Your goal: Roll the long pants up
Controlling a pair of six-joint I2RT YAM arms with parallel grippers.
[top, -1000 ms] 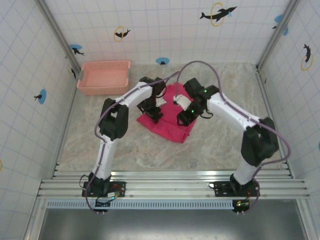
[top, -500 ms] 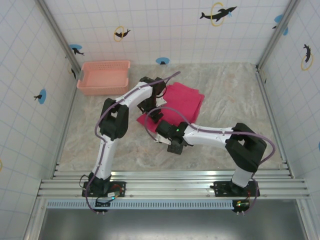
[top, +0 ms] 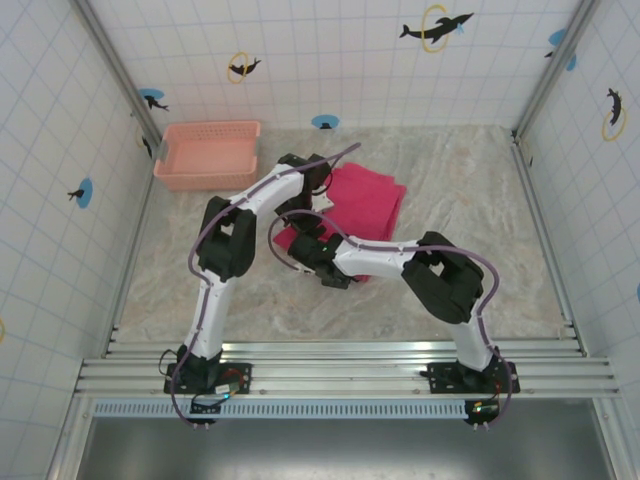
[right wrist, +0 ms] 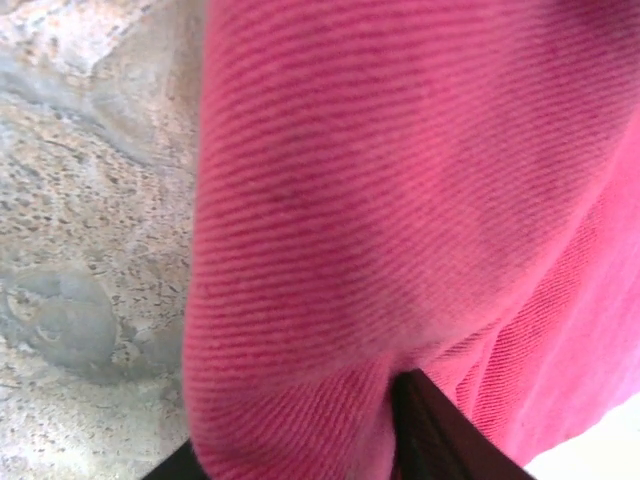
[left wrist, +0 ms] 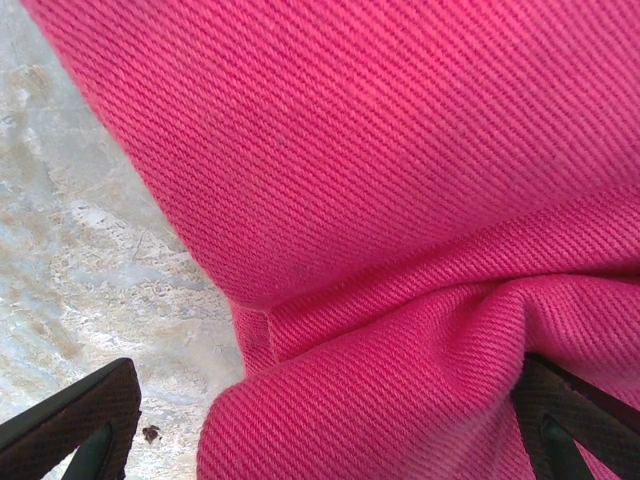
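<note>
The long pants (top: 365, 200) lie folded into a magenta-red block in the middle of the table. My left gripper (top: 298, 222) rests on their left edge. In the left wrist view it (left wrist: 320, 430) stands wide open, with a fold of the pants (left wrist: 400, 200) bulging between its black fingers (left wrist: 70, 430). My right gripper (top: 322, 268) reaches across to the near-left corner of the cloth. In the right wrist view it (right wrist: 300, 450) pinches a thick fold of the pants (right wrist: 380, 200), one dark finger (right wrist: 440, 430) pressed into the cloth.
A pale pink lattice basket (top: 205, 182) stands at the back left, by the tiled wall. Bare marble tabletop (top: 470, 190) lies to the right of the pants and in front of them. The right forearm stretches low across the near side of the cloth.
The right arm has swung from above the pants' right side down and round to their near-left corner, and its jaws have closed in on the cloth. The left arm has stayed put.
</note>
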